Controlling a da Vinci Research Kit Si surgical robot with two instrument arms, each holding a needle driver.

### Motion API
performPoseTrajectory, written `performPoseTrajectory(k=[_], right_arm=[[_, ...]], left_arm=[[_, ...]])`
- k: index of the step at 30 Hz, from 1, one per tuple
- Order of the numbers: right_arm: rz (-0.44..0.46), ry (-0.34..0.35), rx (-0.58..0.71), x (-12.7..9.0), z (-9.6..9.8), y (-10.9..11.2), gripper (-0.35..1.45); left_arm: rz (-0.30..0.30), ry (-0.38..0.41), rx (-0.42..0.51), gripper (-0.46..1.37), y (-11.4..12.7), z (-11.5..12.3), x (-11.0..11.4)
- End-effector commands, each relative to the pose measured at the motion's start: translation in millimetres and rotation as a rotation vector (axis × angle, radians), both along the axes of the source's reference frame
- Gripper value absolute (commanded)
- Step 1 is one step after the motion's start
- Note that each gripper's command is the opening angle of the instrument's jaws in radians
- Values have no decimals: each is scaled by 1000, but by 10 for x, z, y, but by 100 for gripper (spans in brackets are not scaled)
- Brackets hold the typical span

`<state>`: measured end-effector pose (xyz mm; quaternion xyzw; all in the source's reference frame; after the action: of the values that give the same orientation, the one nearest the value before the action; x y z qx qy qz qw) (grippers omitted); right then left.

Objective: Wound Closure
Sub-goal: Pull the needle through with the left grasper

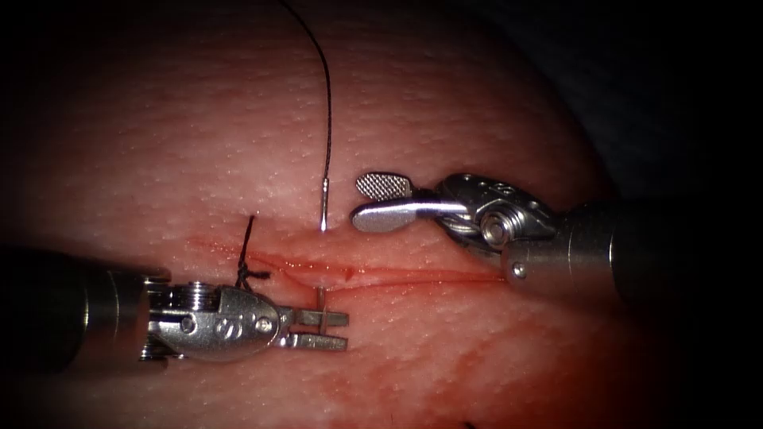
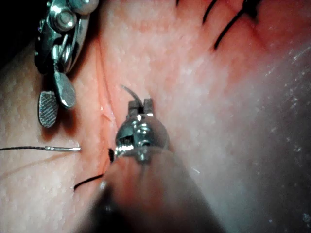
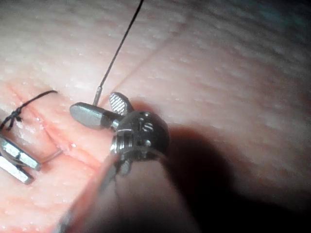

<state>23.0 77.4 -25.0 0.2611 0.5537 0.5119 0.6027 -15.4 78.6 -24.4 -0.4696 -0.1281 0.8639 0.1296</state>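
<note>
**Wound closure: one stitch tied, needle lodged across the cut**

The cut (image 1: pixel 381 274) was seen running across the tissue (image 1: pixel 199 143), its edges parted along most of its length and lined with red fluid (image 1: pixel 477 357). One knotted stitch (image 1: pixel 248 270) had been placed at its left end, with a short cut end of thread (image 1: pixel 249 230) standing up from the knot. The needle (image 1: pixel 323 208) was found in the tissue: its swaged end, with the thread (image 1: pixel 322 87) trailing away, stood out on the far side of the cut, and its tip (image 1: pixel 320 298) emerged on the near side. The tip was positioned between the spread jaws of the left tool (image 1: pixel 318 330); a grip on it could not be confirmed, so the tool was judged to hold nothing. The right tool (image 1: pixel 381 202) was set just beside the swaged end, jaws parted and empty. The second stitch was judged incomplete, and the cut to its right remained unclosed.
</note>
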Motion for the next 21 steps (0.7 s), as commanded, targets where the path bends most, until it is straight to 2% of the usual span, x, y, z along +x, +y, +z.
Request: performPoseTrajectory(k=[1,21], right_arm=[[-5,11,-2,0,0,1,144],[-5,11,-2,0,0,1,144]], left_arm=[[8,-3,5,-35,1,1,0],[8,-3,5,-35,1,1,0]])
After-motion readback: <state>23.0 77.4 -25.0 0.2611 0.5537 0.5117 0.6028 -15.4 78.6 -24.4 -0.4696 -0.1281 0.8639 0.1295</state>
